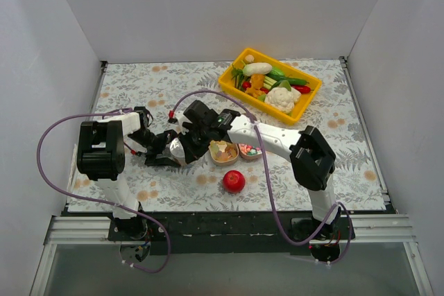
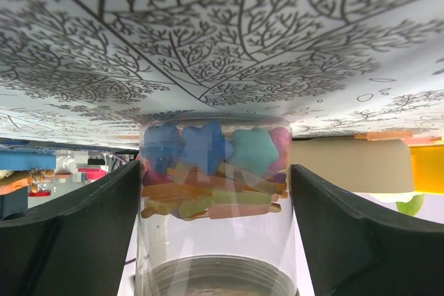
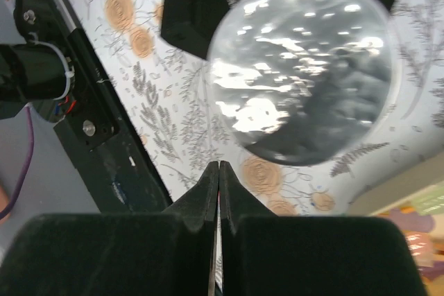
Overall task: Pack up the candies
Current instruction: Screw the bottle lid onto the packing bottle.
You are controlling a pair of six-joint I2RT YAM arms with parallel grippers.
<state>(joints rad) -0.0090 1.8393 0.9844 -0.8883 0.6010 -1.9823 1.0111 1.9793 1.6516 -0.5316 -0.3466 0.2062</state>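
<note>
On the grey floral-patterned desk (image 1: 361, 150), far right: one yellow rectangular plastic tray (image 1: 310, 102) of toy vegetables (image 1: 281, 98). Centre: left end effector (image 2: 216, 233) clamped on a clear round jar (image 3: 305, 67) holding blue, teal and pink star-shaped pieces (image 2: 205, 145) with orange and yellow sticks. Right end effector (image 3: 218, 168) closed tight on nothing, just beside the jar. Two small bowls (image 1: 223, 163) to the right; glossy red toy apple (image 1: 234, 181) nearer. Small amber and orange candies (image 1: 223, 150) fill the left bowl.

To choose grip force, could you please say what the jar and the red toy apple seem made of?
The jar looks like clear glossy plastic or glass: coloured candies show through its wall. The red toy apple seems smooth, shiny plastic or rubber, judging by its bright highlight.
</note>
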